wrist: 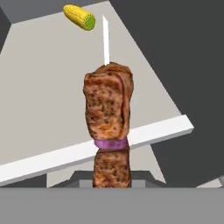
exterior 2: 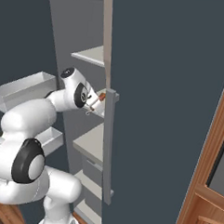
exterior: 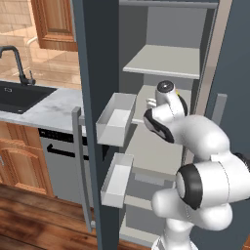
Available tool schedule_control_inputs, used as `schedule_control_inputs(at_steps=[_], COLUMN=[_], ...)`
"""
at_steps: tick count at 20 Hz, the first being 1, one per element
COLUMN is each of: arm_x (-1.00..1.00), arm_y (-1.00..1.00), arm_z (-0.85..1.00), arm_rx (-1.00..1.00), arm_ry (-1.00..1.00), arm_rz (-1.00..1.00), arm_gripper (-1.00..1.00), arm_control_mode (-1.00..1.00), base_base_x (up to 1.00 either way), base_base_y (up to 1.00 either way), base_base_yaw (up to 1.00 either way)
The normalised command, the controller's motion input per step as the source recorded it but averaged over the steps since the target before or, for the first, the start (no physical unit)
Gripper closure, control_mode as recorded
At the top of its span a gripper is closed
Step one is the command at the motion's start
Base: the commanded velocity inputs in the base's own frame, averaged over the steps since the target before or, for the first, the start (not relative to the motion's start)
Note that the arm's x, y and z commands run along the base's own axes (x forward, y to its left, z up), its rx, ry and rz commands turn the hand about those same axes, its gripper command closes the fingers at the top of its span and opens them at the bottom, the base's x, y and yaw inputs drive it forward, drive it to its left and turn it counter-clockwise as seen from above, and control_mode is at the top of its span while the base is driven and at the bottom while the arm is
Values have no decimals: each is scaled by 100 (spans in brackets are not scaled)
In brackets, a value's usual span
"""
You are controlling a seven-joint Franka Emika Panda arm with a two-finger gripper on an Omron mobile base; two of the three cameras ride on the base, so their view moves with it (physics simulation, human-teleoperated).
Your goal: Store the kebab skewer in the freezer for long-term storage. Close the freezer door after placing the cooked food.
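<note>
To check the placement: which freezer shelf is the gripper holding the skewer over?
The shelf with the yellow corn cob at its back; the skewer hangs over its front edge. The shelf above is bare.

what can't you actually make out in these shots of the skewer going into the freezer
- Kebab skewer, hand view: its lower end is behind the grey body of the gripper, so the grip on it is hidden.
- Kebab skewer, right base view: too small to read its pieces.
- Freezer, left base view: the arm hides the shelf with the corn cob.
- Freezer door: its top is cut off.
</note>
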Motion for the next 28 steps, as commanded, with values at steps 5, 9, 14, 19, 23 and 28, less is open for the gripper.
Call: schedule_control_inputs(at_steps=[5,9,14,19,23,28], arm_x=[36,37,37,39,41,42], arm_y=[-15,-7,-3,0,-11,-13], arm_z=[-13,-20,-20,-13,-11,-13], arm_rx=[0,0,0,0,0,0], arm_ry=[2,1,4,8,6,4], arm_rz=[0,0,0,0,0,0], arm_gripper=[100,100,100,100,100,100], arm_control_mode=[-100,-100,-100,-100,-100,-100], base_base_x=[0,0,0,0,0,0], base_base_y=[0,0,0,0,0,0], base_base_yaw=[0,0,0,0,0,0])
